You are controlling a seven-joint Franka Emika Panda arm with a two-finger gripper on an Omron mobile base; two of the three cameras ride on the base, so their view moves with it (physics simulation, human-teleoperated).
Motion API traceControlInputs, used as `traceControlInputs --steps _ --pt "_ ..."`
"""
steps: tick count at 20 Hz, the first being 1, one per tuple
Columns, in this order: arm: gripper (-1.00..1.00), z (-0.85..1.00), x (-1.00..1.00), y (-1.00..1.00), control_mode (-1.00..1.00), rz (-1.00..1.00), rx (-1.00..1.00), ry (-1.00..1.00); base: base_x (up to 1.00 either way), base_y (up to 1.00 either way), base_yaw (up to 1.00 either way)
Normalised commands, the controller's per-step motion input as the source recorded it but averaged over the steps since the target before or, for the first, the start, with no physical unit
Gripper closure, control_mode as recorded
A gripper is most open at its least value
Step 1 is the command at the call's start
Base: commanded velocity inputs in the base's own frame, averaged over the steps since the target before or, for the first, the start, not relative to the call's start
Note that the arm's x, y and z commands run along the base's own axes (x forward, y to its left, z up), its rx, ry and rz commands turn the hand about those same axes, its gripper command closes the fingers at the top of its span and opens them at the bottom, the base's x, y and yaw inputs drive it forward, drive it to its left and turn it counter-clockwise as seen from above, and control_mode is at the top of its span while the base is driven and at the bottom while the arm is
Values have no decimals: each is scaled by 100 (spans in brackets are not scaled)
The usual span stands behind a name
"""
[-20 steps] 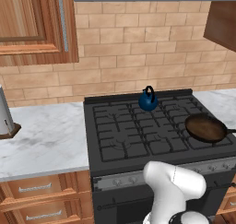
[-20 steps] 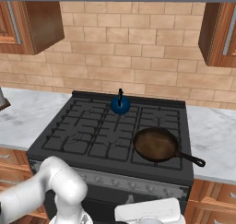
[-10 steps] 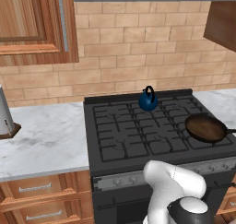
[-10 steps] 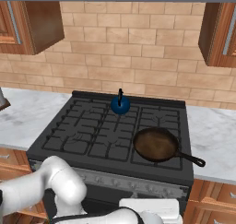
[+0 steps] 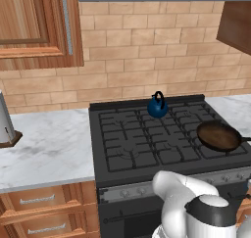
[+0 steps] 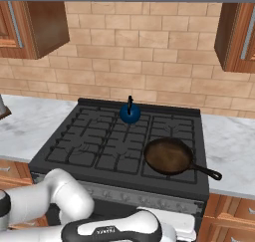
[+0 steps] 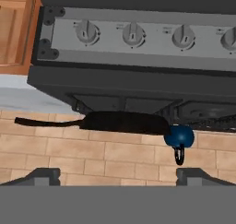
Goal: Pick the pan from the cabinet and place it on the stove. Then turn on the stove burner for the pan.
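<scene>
A marble bench (image 5: pixel 49 149) flanks the stove (image 6: pixel 99 141); the pan (image 6: pixel 169 155) is set front-right, handle toward 4 o'clock. The pincer (image 7: pixel 117 176) is spread wide, empty.

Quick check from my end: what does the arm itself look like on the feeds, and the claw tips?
The arm is glossy white with rounded, bulbous links and dark grey joint bands; one black band carries small white lettering. Its claw has two small, blocky dark grey fingertips. No cables are visible.

Stove (image 5: pixel 132 149) left grates bare, open to reach. Pan (image 6: pixel 168 155) fills front right burner; kettle (image 6: pixel 129 114) blocks back centre. Desk (image 5: pixel 49 149) left mostly free.
</scene>
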Motion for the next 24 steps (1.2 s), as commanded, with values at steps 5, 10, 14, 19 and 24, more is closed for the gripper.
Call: traceControlInputs --steps 5,10,14,19,24 --pt "-100 -46 3 -33 -100 -3 0 -2 0 0 0" --pt "-100 -31 4 -16 -100 -1 -1 -3 0 0 0" --pt "-100 -14 7 -1 -100 0 -1 -5 0 0 0" --pt "-100 -7 11 0 -100 0 -1 -1 0 0 0" --pt "-100 -11 17 0 -100 0 0 0 0 0 0"
